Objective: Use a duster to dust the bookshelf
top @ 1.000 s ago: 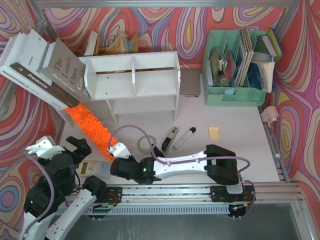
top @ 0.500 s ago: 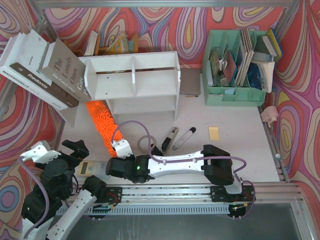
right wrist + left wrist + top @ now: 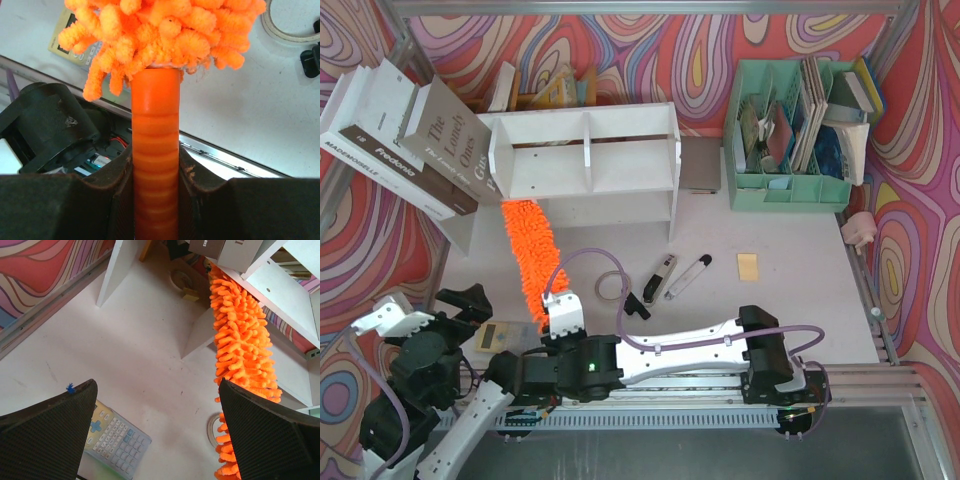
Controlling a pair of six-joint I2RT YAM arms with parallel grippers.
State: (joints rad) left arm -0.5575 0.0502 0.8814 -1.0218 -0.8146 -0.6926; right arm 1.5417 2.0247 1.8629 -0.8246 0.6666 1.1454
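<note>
The right pincer (image 3: 155,187) is clamped on the ribbed orange handle (image 3: 155,150) of the duster (image 3: 530,255), just below where the fluffy head begins. From that grip at the near left of the counter (image 3: 770,310), the head runs away toward the far side. Its tip reaches the lower left corner of the white bookshelf (image 3: 585,150), beneath the big leaning books (image 3: 410,140). The left wrist view shows the chenille lying close along a shelf board, but I cannot tell whether the fibres actually press on it.

The left pincer (image 3: 157,390) hangs wide open over bare counter and holds nothing. It is left of the duster, with a calculator (image 3: 117,437) just beneath it.

The duster looks very light, and its head is soft and floppy, so it will bend against the wood rather than push it. The thin plastic handle is the stiff part and the right place to hold. It is smooth, though the ribs should help stop twisting. Gripping close to the head, as here, likely gives better control of the long far end.
</note>
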